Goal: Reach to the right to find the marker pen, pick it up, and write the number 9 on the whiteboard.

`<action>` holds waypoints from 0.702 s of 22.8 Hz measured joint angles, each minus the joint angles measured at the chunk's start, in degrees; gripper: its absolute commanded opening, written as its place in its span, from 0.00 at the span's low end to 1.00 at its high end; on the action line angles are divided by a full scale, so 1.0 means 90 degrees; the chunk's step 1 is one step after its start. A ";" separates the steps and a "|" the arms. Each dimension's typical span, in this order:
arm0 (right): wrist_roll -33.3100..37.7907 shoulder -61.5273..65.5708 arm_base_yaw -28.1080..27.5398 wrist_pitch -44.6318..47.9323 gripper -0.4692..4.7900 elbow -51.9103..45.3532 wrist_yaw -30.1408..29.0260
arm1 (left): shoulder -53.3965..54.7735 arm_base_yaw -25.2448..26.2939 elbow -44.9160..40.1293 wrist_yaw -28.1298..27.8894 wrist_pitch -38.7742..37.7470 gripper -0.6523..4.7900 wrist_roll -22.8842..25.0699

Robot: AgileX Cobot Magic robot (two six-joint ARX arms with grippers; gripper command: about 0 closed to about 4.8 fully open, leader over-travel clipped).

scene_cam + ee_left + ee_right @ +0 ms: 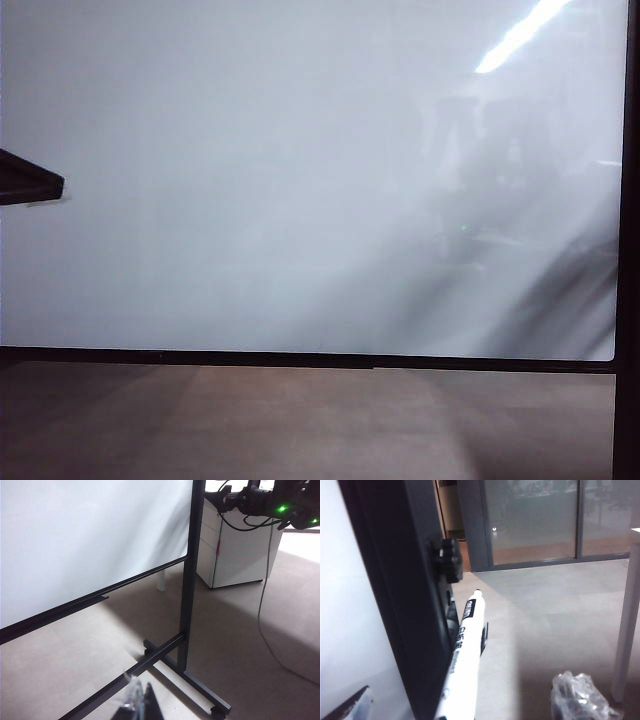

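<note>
Presently: marker located, not grasped; glossy white black-framed whiteboard (pixel 300 180) blank.
Right gripper (pixel 470 705) jaws spread around white marker pen (pixel 462 655) beside the whiteboard frame; left gripper (pixel 137 700) idle below it, jaw state indeterminate.

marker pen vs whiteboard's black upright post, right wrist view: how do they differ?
Colour: the marker pen is white with black print; the upright post of the whiteboard is plain black.
Size: the pen is slim; the post is far wider and runs out of frame at both ends.
Fittings: the post carries a black knob; the pen has a black clip on its side.
Shared: both are long and straight, side by side. The open right gripper flanks the pen.
</note>
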 measured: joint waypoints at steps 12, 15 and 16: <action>0.0022 0.0257 -0.0005 -0.0265 0.81 0.0372 0.0007 | 0.0002 -0.0002 0.0000 0.0000 0.0000 0.11 0.0000; 0.0036 0.0274 0.0002 -0.0279 0.69 0.0372 -0.0010 | 0.0002 -0.0002 0.0000 0.0000 0.0000 0.11 0.0000; 0.0039 0.0274 0.0005 -0.0279 0.66 0.0372 -0.0015 | 0.0002 -0.0002 0.0000 0.0000 0.0000 0.11 0.0000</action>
